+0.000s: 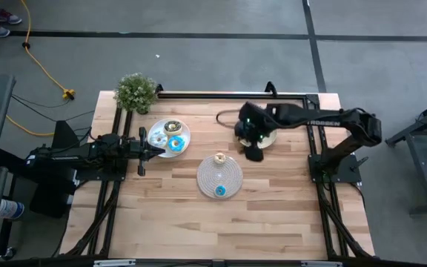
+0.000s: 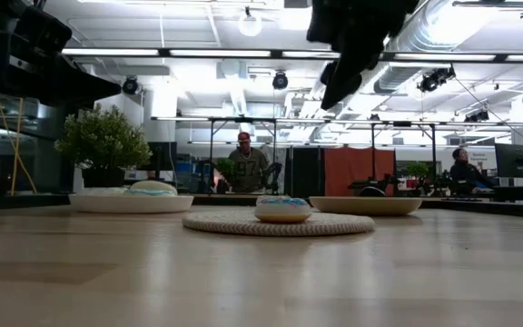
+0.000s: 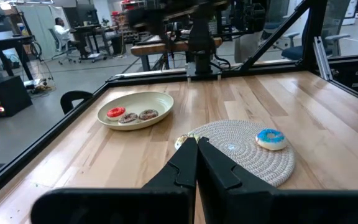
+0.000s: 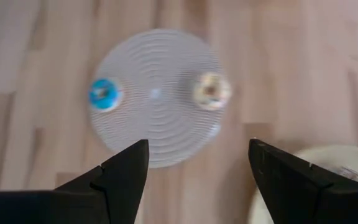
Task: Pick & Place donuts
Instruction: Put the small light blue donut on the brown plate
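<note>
The pale spiral mat (image 1: 219, 176) carries a cream mini donut (image 1: 219, 158) (image 4: 212, 90) and a blue-iced donut (image 1: 220, 191) (image 4: 105, 93) (image 2: 282, 209). The white plate (image 1: 170, 138) holds several donuts, one of them blue-iced (image 1: 175, 143). The yellow-green plate (image 3: 135, 111) holds a red mini (image 3: 115, 112) and two brown donuts (image 3: 138, 116). My right gripper (image 4: 197, 155) (image 1: 253, 152) is open and empty, high above the table between the yellow-green plate and the mat. My left gripper (image 3: 196, 146) (image 1: 153, 151) is shut and empty at the white plate's left edge.
A potted plant (image 1: 136, 92) stands at the table's far left corner. A black frame rail (image 1: 228, 95) runs along the far edge. Bare wood (image 1: 221, 230) fills the near half of the table. People (image 2: 246, 163) sit in the room beyond.
</note>
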